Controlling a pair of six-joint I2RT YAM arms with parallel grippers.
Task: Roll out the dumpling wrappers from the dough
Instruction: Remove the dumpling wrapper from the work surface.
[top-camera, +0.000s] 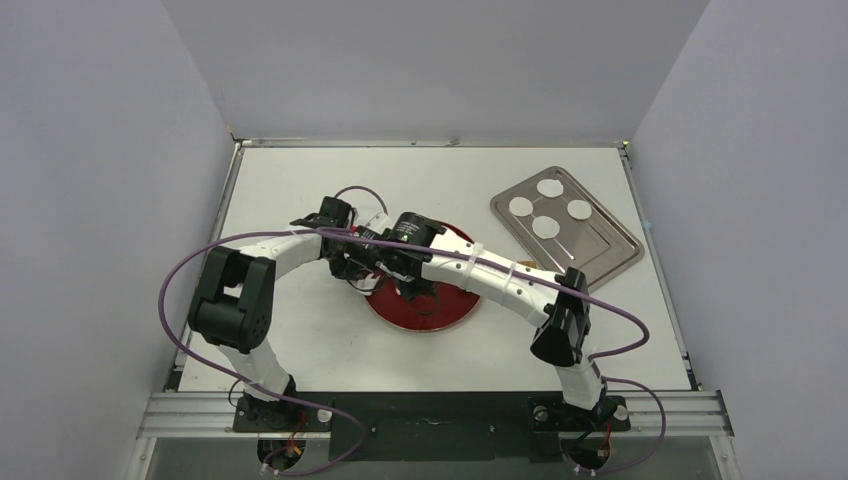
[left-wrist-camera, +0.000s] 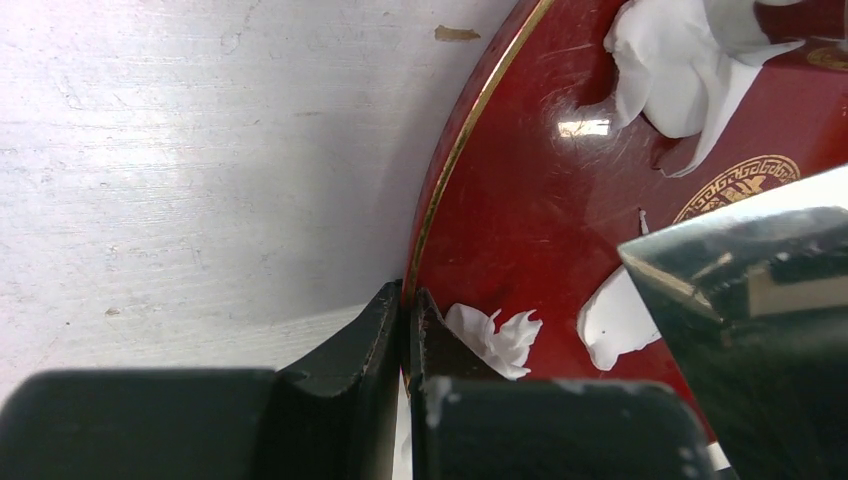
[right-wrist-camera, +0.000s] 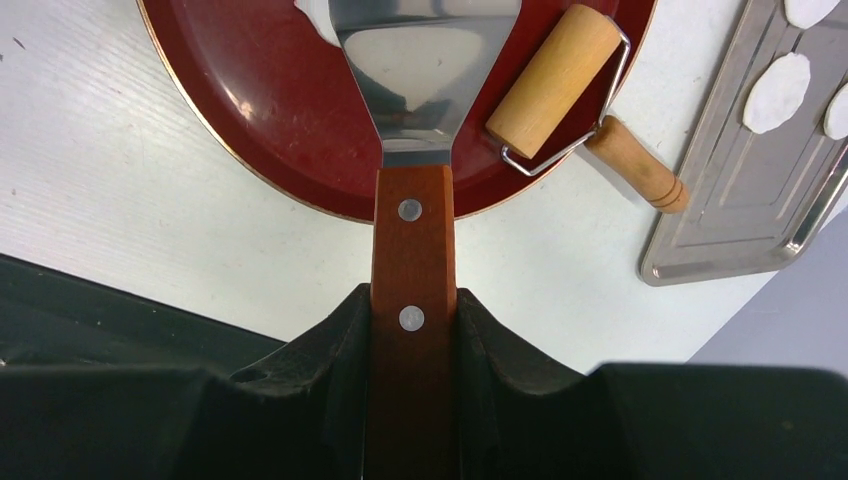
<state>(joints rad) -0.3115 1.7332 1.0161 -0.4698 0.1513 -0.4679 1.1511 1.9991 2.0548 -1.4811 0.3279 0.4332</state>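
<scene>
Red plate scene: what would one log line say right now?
left gripper shut on red plate rim | right gripper holds spatula over plate | dough scraps on plate | four dumpling wrappers on tray

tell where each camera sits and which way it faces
top external: above and behind the bases, looking down on the table; both arms show
left wrist: faces down at the red plate rim and dough; left gripper pinches the rim
right wrist: looks along the spatula in the right gripper toward the rolling pin
shared: both wrists see plate and spatula

Four wrappers (top-camera: 545, 227) on tray (top-camera: 600, 250); ragged dough (left-wrist-camera: 680, 70) on plate (left-wrist-camera: 520, 200).
</scene>
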